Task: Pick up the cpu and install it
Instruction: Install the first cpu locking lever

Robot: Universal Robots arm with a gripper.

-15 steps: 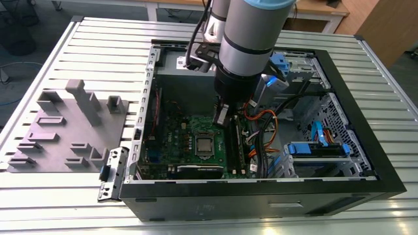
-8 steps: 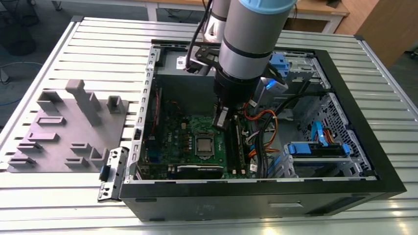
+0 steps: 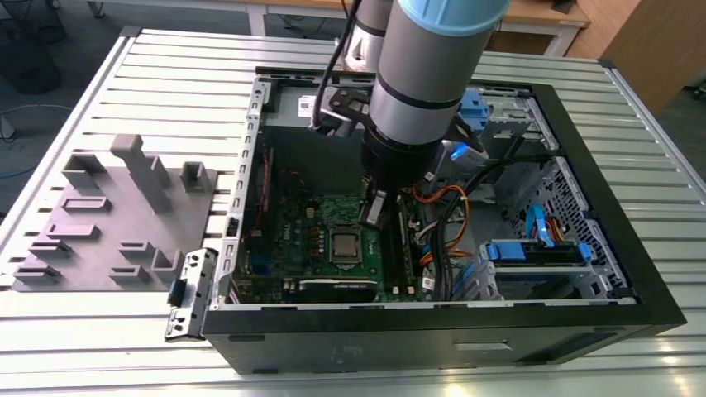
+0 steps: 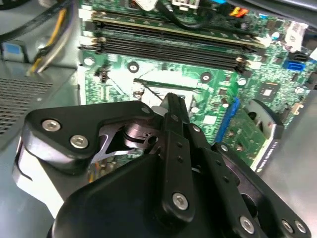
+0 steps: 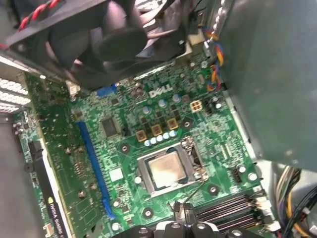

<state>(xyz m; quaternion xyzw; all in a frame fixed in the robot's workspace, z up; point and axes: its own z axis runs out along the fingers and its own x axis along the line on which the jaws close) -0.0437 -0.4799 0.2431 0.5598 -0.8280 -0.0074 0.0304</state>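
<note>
Lying open on the slatted table [image 3: 165, 74], the computer case [image 3: 617, 273] held a green motherboard [image 5: 124, 129]. The gripper [image 4: 171, 106] hung above it, jaws together on nothing. The cpu [image 5: 167, 170] sat in its socket [image 5: 143, 163].

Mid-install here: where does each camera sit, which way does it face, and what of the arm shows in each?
Exterior view: off the arm, high above the slatted table, looking down into the open computer case; the arm reaches down over the motherboard.
First wrist view: on the arm, looking down on the cpu seated in its socket; the gripper shows at the edge.
Second wrist view: on the arm, behind the gripper, facing the memory slots.
Shared: both wrist views show the motherboard and gripper.
</note>
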